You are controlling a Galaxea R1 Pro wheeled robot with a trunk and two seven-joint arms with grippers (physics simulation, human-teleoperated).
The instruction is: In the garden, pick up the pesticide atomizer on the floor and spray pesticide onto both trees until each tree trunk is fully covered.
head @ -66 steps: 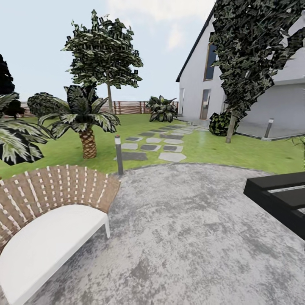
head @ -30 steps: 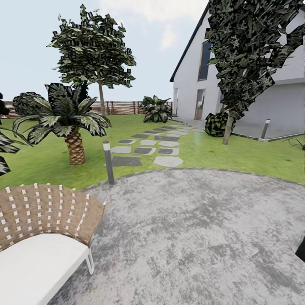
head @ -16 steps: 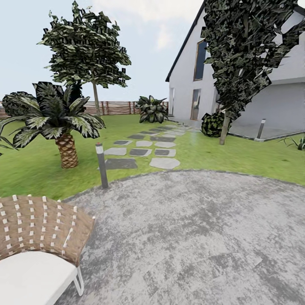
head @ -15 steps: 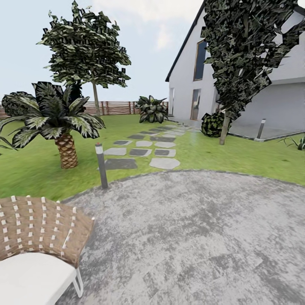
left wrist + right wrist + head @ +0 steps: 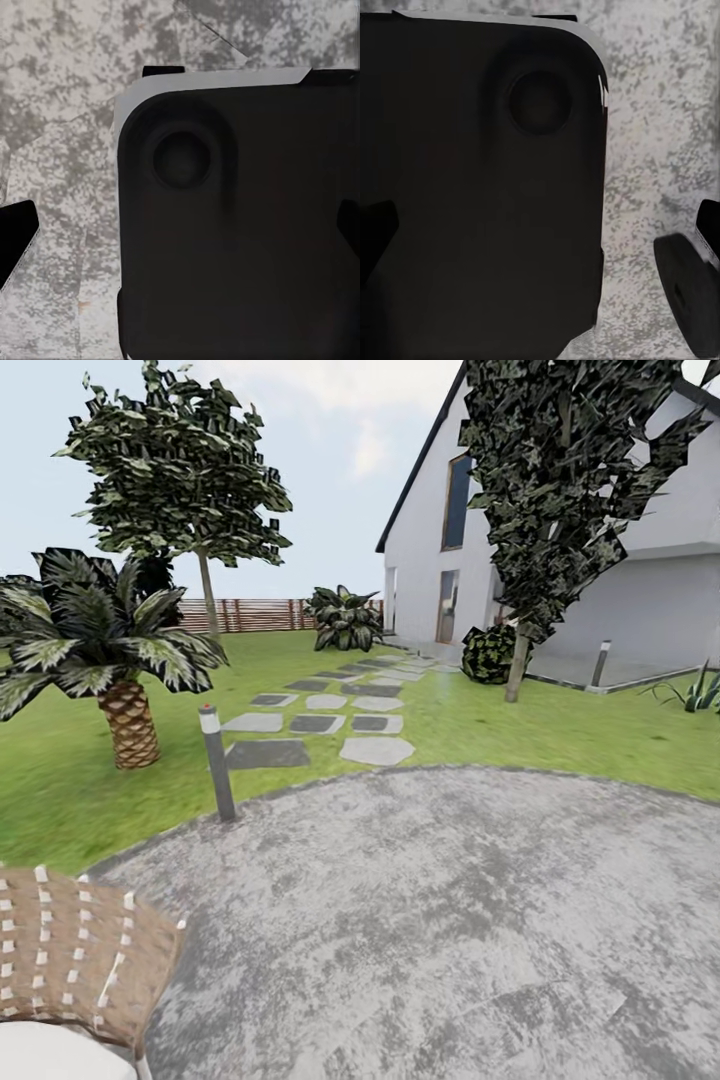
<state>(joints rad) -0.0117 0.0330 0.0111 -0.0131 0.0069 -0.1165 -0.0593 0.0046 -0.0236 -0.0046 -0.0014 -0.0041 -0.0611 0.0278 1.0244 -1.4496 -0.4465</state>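
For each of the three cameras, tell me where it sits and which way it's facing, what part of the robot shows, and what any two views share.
Head view: on the robot's head, facing forward over the grey paved patio toward the lawn, stepping stones, palm and white house.
Left wrist view: by the left gripper, facing down at the robot's dark base and the paving; dark fingertips at the frame edges.
Right wrist view: by the right gripper, facing down at the base, a black wheel and paving.
Shared: both wrist views show the dark base over the paving.
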